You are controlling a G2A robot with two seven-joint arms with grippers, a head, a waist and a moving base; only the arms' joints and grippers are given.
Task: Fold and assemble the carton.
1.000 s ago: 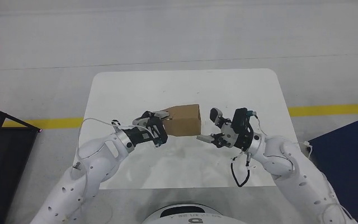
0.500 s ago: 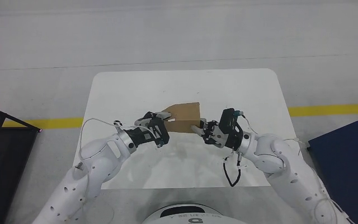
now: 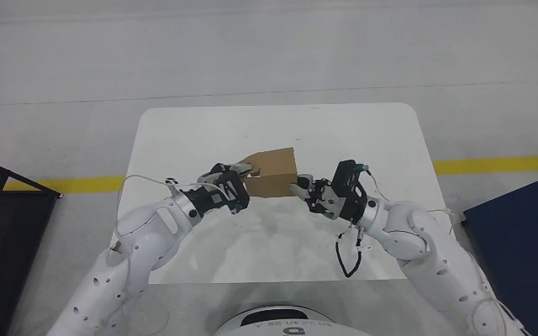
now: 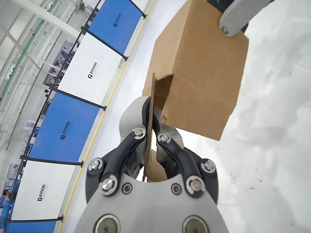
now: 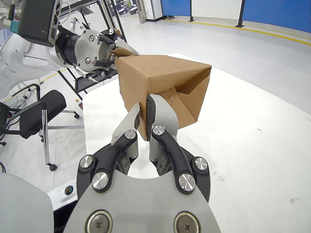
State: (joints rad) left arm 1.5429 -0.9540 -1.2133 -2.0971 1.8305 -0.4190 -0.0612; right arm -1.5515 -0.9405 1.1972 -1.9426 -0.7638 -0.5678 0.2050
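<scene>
Left pincer (image 4: 151,113), right pincer (image 5: 144,109) — both clamped, facing.

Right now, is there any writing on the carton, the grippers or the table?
Carton: none on the faces that show.
Left gripper: none.
Right gripper: none.
Table: none.
Panels behind: a brand mark, not read off.

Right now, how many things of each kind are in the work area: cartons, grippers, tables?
Cartons: 1, the brown carton.
Grippers: 2, the left gripper and the right gripper, each shut on the carton.
Tables: 1, the white table.
Total: 4.
</scene>
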